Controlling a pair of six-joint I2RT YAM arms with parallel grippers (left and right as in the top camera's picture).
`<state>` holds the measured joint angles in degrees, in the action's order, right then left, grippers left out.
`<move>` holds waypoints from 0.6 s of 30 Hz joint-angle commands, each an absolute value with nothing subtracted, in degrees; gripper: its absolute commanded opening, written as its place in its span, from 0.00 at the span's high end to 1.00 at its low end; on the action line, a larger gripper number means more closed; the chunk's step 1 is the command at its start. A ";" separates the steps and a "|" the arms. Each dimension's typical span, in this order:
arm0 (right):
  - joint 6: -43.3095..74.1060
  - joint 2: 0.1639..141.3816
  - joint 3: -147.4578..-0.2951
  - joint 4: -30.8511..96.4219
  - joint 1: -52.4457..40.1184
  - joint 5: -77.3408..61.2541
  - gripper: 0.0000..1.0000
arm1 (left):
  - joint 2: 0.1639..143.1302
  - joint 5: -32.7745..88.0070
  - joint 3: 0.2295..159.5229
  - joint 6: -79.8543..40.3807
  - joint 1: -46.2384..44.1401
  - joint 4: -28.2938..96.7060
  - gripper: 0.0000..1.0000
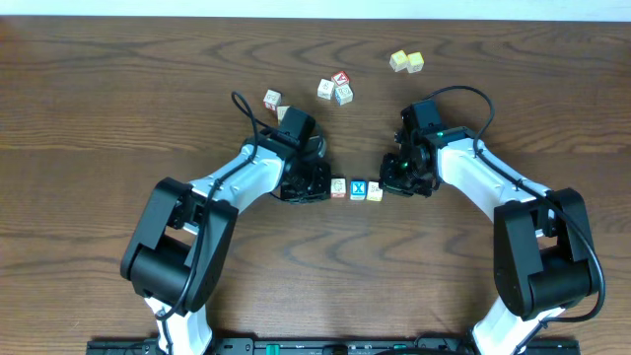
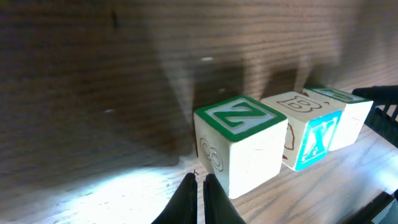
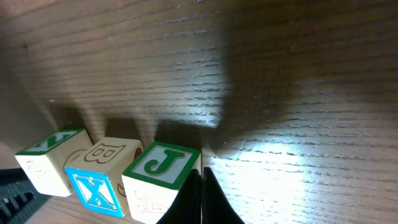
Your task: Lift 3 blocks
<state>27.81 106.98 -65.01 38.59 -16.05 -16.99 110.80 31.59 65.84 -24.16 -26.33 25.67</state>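
A row sits on the wooden table at the centre of the overhead frame: Z block, blue X block, J block. The left gripper, clenched on nothing, sits just beside the Z end. The right gripper, likewise clenched empty, sits just beside the J end.

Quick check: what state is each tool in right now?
Left tool: closed, holding nothing, tips beside the Z block.
Right tool: closed, holding nothing, tips beside the J block.
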 commanded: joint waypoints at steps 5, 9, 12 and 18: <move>26.98 106.52 -64.69 37.71 -16.62 -18.22 0.99 | 111.24 31.51 65.30 -24.21 -26.35 26.00 0.93; 26.98 106.52 -64.69 37.58 -16.62 -18.52 0.99 | 111.24 31.48 65.30 -24.18 -26.35 26.00 0.93; 26.98 106.52 -64.69 37.28 -16.62 -18.55 0.99 | 111.24 31.14 65.30 -24.18 -26.35 26.00 0.93; 27.86 106.52 -64.69 37.23 -16.93 -18.50 0.99 | 111.24 28.38 65.30 -23.97 -26.33 26.02 0.93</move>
<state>27.86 106.98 -65.01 37.41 -16.12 -18.04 110.80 30.65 65.84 -24.16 -26.37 25.67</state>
